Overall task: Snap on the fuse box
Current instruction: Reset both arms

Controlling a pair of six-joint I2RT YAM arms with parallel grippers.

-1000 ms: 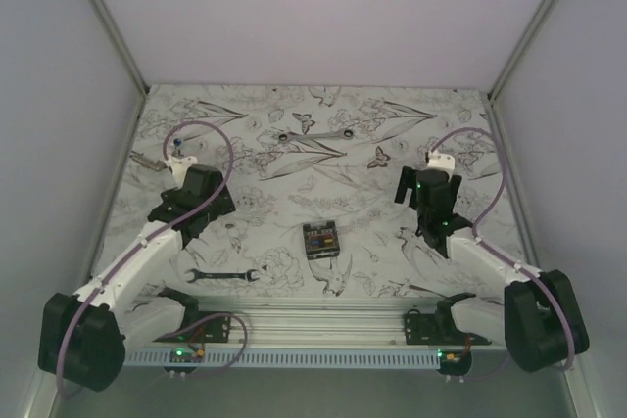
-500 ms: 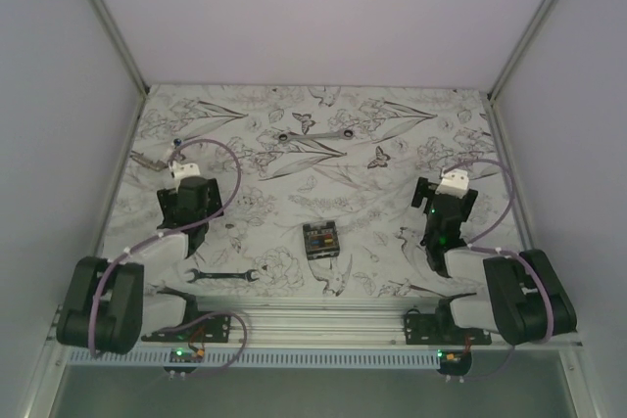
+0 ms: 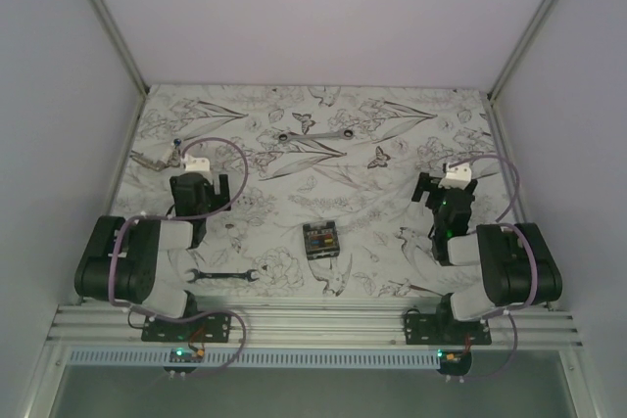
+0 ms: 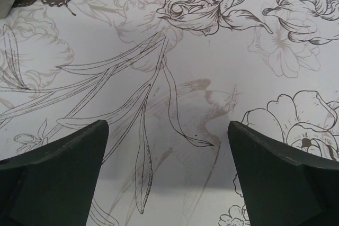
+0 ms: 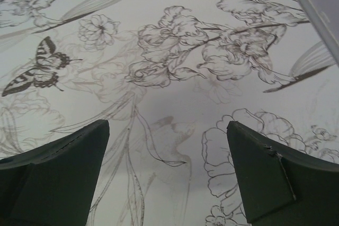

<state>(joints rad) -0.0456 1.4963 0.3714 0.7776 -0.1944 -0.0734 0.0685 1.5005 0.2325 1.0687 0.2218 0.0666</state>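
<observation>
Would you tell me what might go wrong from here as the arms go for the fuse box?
1. The fuse box lies loose in the middle; the left end effector and right end effector are open and apart from it. A one-sided push would likely slide it rather than snap it.
2. A wrench lies between the left arm and the box; a low reach might sweep it along.

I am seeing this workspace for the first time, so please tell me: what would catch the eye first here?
The small black fuse box with coloured fuses sits alone at the middle of the flower-printed table. On either side, the left gripper and right gripper hang open and empty above the table. A black-and-silver wrench lies left of the box, toward the near edge.
</observation>
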